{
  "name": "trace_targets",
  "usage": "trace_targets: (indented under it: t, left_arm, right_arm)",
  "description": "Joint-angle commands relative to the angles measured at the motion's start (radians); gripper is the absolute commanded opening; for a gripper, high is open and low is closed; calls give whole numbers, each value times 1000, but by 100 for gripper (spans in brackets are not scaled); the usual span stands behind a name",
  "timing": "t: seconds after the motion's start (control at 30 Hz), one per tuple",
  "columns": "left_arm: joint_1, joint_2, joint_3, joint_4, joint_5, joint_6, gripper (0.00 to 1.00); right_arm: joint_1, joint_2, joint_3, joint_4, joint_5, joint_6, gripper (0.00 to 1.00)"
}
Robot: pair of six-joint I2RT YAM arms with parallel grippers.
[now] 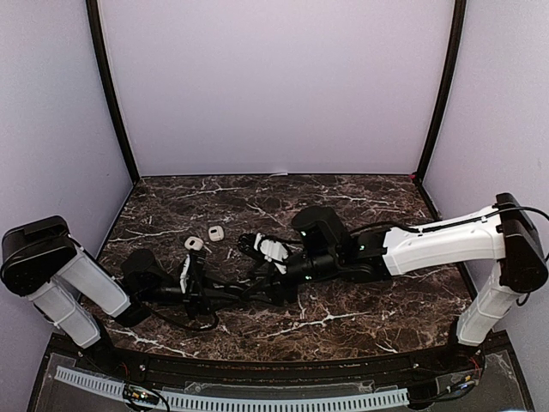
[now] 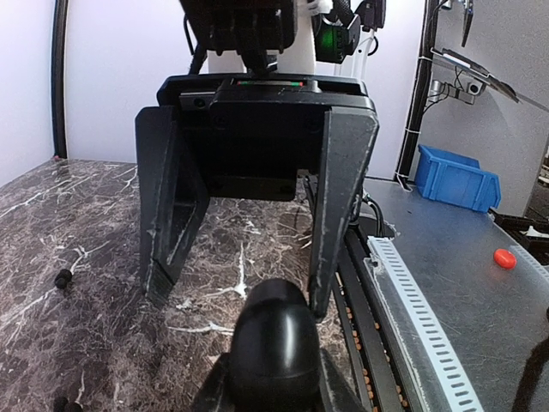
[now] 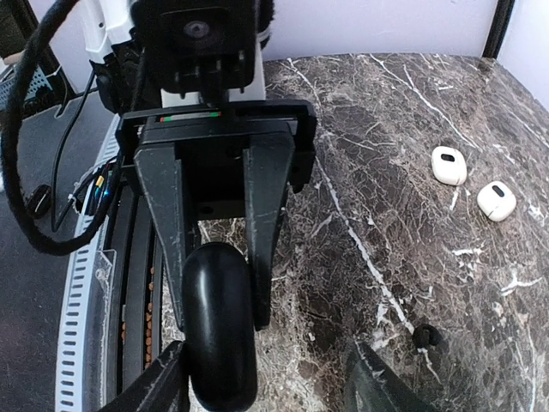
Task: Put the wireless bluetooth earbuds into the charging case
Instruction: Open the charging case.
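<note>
the black earbud [image 3: 423, 336] lay loose on the counter [image 1: 360, 318], near its front edge and well apart from both arms. it was tiny, so probably very light, hard and slick, and likely to skate or flip if it was pinched off-centre. the safest hold looked to be across the bud's body with the fingertips only, leaving the stem free to drop into its socket. no white earbuds could be made out.

the left gripper [image 3: 220, 296] was clamped on the black charging case [image 2: 276, 343], a smooth pebble held up off the counter by its sides. the shell looked rigid and glossy, so it would need a firm, even squeeze. its lid appeared shut, and nothing inside it could be seen. the right gripper [image 2: 240, 296] faced it with its jaws apart, holding nothing (one own finger sat just beside the case).

two white cases [image 3: 449, 165] [image 3: 496, 200] sat side by side left of the counter's middle. both seemed closed, so their contents were hidden.
</note>
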State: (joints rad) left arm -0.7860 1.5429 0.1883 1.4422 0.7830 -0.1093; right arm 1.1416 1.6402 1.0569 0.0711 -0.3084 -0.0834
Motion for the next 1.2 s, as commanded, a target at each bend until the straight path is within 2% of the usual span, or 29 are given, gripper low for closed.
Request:
trace_targets:
  t: [0.0,0.13,0.43,0.7,0.87,1.0,1.17]
  left_arm:
    - [-4,6,10,41,68,6,16]
    - [-6,7,10,40,70,5,16]
    - [-6,6,11,43,64,-4,16]
    - [-6,32,22,63,45,-64,16]
    - [-6,28,19,58,33,-70,16]
    - [3,14,7,73,-7,-80,16]
    - [58,-5,-11,80,-48,-137,16]
  right_arm:
    - [-11,-33,-5,65,65,34,55]
    - [-22,-68,-23,77,62,47,51]
    - [-29,-84,-38,71,61,45,50]
    - [-30,-91,-37,71,42,37,55]
    - [-38,-125,-60,73,126,48,58]
    - [-81,-181,-115,90,171,81,58]
    - [-203,-200,-136,26,197,144,55]
